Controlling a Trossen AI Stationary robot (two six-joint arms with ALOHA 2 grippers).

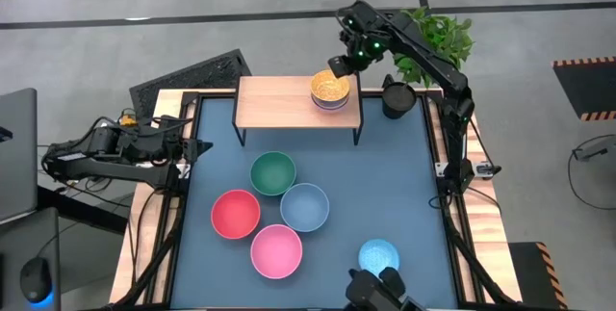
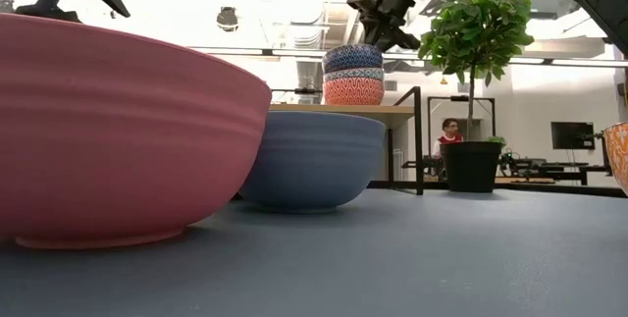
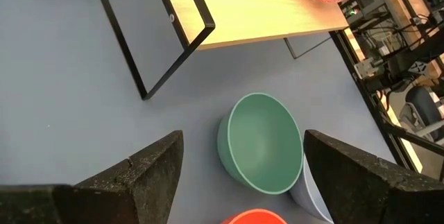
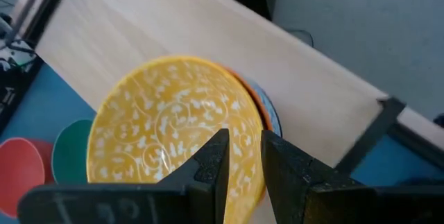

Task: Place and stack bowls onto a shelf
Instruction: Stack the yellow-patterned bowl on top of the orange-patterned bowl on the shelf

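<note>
The right gripper [image 4: 241, 172] hovers above the yellow bowl with narrow-set fingers over the shelf's [image 1: 279, 101] right end. The low and wrist views show the orange bowl [image 2: 353, 91] stacked beneath. The left gripper [image 3: 239, 175], fingers spread wide, waits at the table's [image 1: 404, 195] left edge, facing the green bowl [image 3: 262, 143].

Stack of small patterned bowls [image 1: 329, 89] sat on light-wood shelf [image 1: 279, 101], toward its right end. Four larger plain bowls [image 1: 276, 214] clustered in front on blue table [image 1: 404, 186]; bright blue patterned bowl [image 1: 378, 255] front-right.
</note>
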